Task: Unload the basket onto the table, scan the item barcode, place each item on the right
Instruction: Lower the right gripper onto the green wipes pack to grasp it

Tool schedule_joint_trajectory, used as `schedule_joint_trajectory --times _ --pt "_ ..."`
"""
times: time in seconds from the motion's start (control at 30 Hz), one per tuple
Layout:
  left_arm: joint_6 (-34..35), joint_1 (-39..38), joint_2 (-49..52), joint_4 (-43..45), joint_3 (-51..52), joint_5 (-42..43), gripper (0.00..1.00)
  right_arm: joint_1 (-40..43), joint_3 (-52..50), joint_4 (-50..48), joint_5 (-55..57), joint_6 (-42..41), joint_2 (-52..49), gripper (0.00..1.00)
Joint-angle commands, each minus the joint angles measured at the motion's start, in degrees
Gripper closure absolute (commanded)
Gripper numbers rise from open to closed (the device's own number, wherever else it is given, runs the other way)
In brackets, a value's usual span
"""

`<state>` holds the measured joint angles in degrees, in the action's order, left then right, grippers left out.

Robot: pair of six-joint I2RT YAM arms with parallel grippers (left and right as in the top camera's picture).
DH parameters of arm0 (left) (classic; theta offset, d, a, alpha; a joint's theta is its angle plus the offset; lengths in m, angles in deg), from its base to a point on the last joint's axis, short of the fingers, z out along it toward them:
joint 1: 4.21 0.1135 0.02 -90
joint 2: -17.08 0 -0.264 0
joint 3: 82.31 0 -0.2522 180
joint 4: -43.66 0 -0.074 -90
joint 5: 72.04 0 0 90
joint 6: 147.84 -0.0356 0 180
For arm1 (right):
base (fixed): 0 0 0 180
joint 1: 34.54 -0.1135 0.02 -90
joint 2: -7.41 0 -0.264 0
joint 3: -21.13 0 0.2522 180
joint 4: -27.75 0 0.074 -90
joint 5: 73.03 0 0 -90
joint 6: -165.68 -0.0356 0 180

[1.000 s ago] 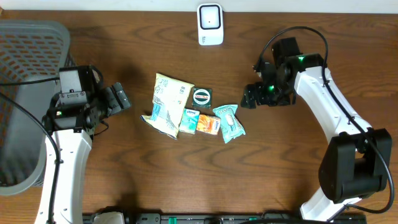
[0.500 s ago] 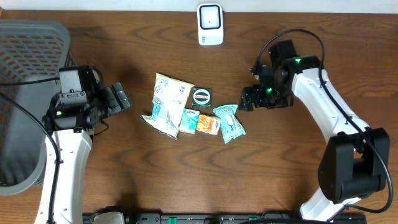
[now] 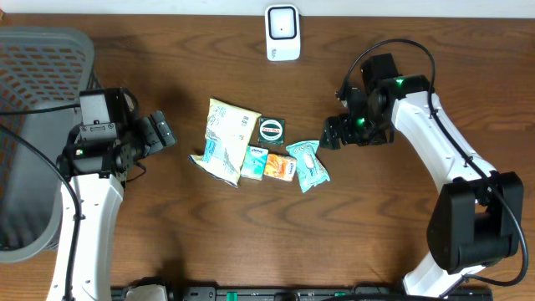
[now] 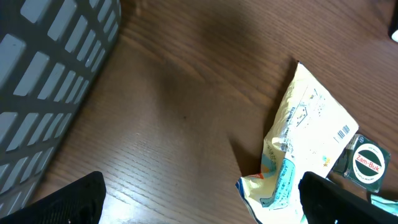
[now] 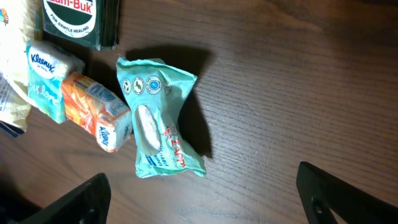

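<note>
Overhead and wrist views, read from left to right. A grey mesh basket (image 3: 33, 125) stands at the left edge of the dark wooden tabletop (image 3: 184, 234). Beside it is the left claw (image 3: 163, 132), pointing toward the middle; its fingers (image 4: 68, 199) show at the two lower corners of the left wrist view, set wide apart and holding nothing.

The items lie loose in a tight cluster at the middle of the tabletop, well apart from the left claw. A cream snack packet (image 3: 226, 138) is leftmost, lying flat, with a small barcode (image 4: 343, 132) facing up near its right edge. A blue Kleenex pack (image 3: 255, 160) touches the packet's lower right side; a dark green Zam-Buk tin (image 3: 272, 130) lies label up at the packet's upper right. An orange Kleenex pack (image 3: 281, 167) lies against the blue one. A white barcode scanner (image 3: 282, 33) stands at the far edge of the tabletop, well apart from the cluster. A crumpled teal wipes packet (image 3: 306, 165) lies rightmost, touching the orange pack; no barcode shows on its upper face.

The right claw (image 3: 333, 131) sits just beside the teal packet, up and to its right; its fingers (image 5: 348, 193) are spread apart at the lower corners of the right wrist view, with nothing between them.
</note>
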<state>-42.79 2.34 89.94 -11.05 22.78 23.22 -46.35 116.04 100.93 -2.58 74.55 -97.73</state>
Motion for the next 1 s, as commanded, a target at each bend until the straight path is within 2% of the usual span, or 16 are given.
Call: schedule_joint_trajectory --times 0.0,0.53,0.97 --pt "0.09 0.20 0.24 -0.15 -0.04 0.13 0.02 -0.31 -0.37 -0.33 -0.57 -1.66 0.00 0.11" --pt "0.09 0.20 0.24 -0.15 -0.04 0.13 0.02 -2.64 -4.09 -3.41 -2.71 -2.03 0.00 0.24" --pt "0.09 0.20 0.24 -0.15 -0.04 0.13 0.02 -5.62 -13.86 -15.10 -5.92 -3.13 0.00 0.36"
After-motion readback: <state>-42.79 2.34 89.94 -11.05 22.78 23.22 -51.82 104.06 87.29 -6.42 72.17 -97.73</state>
